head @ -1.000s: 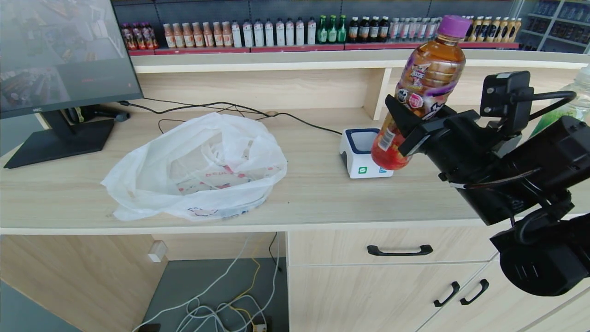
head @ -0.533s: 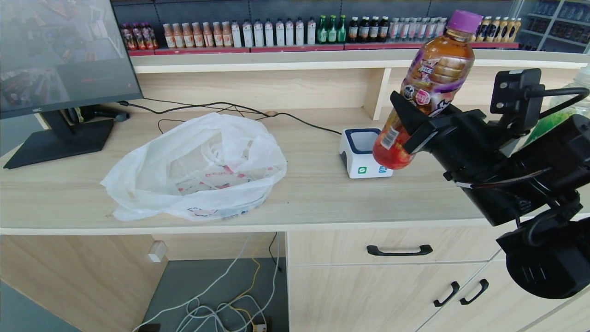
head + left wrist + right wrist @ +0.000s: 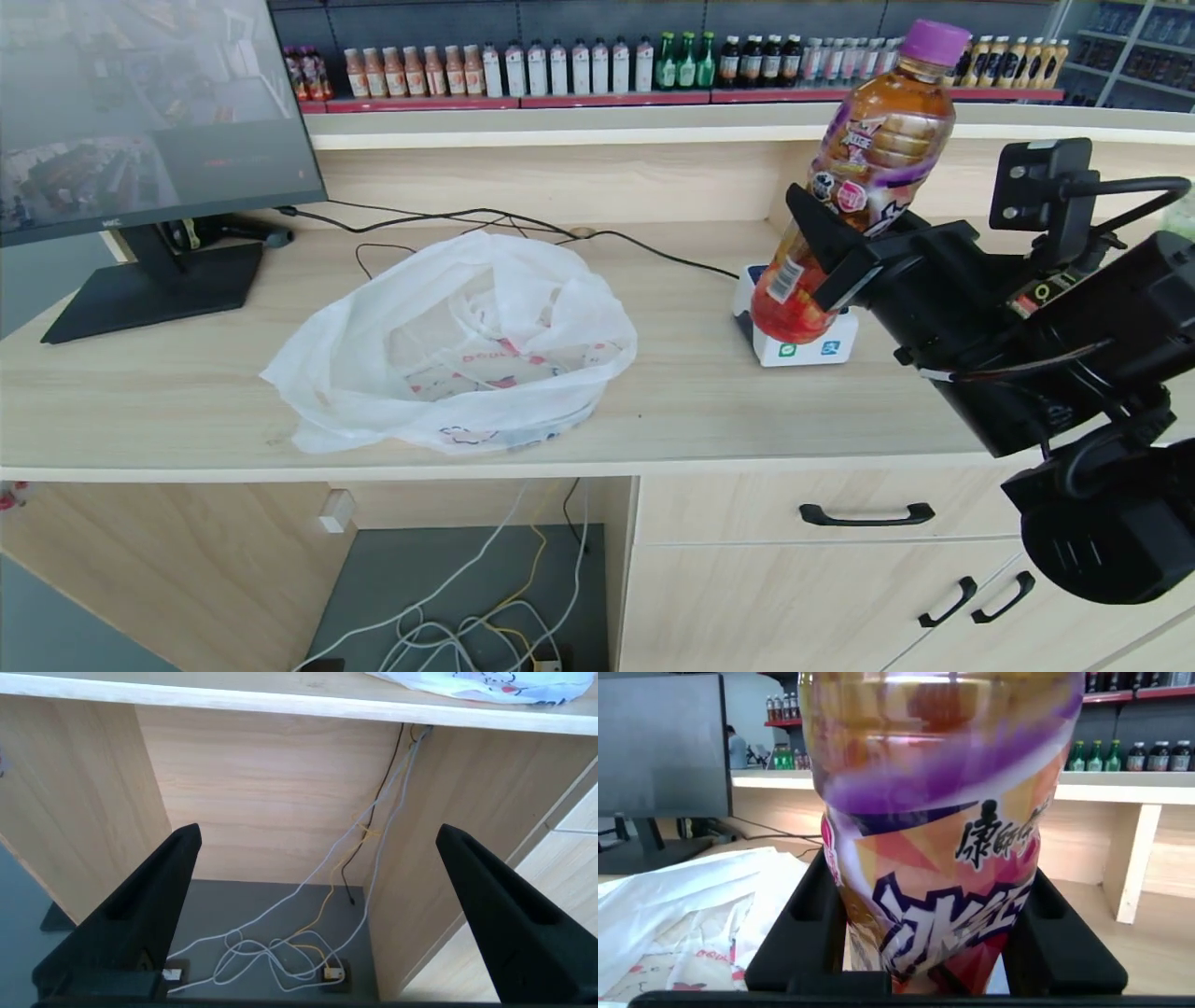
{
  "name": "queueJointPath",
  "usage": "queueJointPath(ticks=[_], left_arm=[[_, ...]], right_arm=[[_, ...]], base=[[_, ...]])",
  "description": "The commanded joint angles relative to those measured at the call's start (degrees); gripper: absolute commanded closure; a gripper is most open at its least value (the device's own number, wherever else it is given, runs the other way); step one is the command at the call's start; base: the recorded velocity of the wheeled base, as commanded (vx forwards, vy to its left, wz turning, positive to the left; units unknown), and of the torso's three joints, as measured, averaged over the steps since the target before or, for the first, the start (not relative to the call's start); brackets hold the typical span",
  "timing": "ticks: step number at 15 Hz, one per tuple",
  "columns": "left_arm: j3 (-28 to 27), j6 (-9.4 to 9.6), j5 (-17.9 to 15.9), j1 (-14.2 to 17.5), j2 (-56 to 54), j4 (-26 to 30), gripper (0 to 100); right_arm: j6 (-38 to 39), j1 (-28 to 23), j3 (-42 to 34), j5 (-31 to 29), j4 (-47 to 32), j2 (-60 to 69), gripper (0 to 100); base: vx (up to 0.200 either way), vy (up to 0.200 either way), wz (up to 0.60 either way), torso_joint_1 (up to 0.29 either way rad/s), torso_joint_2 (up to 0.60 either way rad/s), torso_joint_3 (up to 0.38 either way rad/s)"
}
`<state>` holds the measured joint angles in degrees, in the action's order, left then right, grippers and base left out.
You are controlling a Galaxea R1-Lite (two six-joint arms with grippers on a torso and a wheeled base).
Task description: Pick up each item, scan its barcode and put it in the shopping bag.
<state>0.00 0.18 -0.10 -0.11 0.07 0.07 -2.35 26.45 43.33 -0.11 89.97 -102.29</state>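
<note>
Head view suggested a missed scan could be caused by the barcode (image 3: pixel 787 278) seeming turned aside from the barcode scanner (image 3: pixel 794 350), at the shopping bag's (image 3: pixel 448 364) 3 o'clock; a slip could be caused by the top-heavy tilt toward 1 o'clock. The purple-capped tea bottle (image 3: pixel 882 140) was clenched low between the right gripper's (image 3: pixel 826 257) jaws, above the barcode scanner. The left gripper (image 3: pixel 318 835) was seen spread and empty.

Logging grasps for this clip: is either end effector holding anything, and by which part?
The right end effector holds the bottle around its lower body; the left end effector is empty.
</note>
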Motion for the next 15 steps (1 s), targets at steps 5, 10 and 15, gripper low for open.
queueJointPath(ticks=[5, 10, 15], left_arm=[[0.00, -0.01, 0.01, 0.02, 0.01, -0.07, 0], [0.00, -0.09, 0.01, 0.02, 0.01, 0.01, 0], [0.00, -0.09, 0.01, 0.02, 0.01, -0.07, 0]], right_arm=[[-0.02, -0.09, 0.09, -0.07, 0.03, -0.45, 100], [-0.02, -0.09, 0.36, -0.07, 0.03, -1.16, 100], [-0.02, -0.09, -0.08, -0.07, 0.03, -0.54, 100]], base=[[0.000, 0.200, 0.00, 0.000, 0.00, -0.002], [0.000, 0.200, 0.00, 0.000, 0.00, 0.000], [0.000, 0.120, 0.00, 0.001, 0.00, 0.000]])
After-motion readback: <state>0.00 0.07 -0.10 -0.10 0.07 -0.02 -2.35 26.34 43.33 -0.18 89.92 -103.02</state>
